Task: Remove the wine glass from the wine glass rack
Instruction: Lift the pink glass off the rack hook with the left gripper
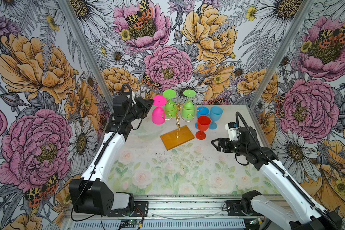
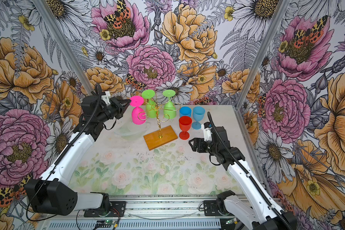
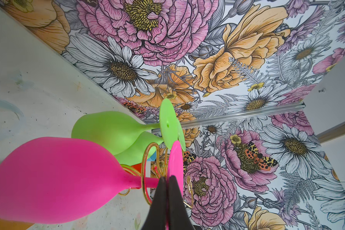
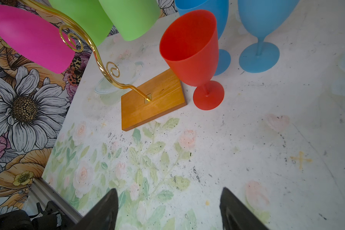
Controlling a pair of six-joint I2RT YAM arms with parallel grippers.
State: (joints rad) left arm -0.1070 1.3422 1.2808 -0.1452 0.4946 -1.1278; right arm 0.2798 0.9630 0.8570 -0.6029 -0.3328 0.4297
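Note:
The wine glass rack is a gold wire stand on an orange-brown wooden base, at the back middle of the table in both top views. A pink wine glass hangs upside down on its left arm, with its foot disc on top. My left gripper is shut on the edge of that pink foot. In the left wrist view the black fingertips pinch the pink disc, and the gold wire loops round the stem. My right gripper hovers open and empty to the right of the base.
Two green glasses hang upside down on the rack behind the pink one. A red glass and two blue glasses stand upright right of the rack. A faint ring mark on the table top lies left of the base.

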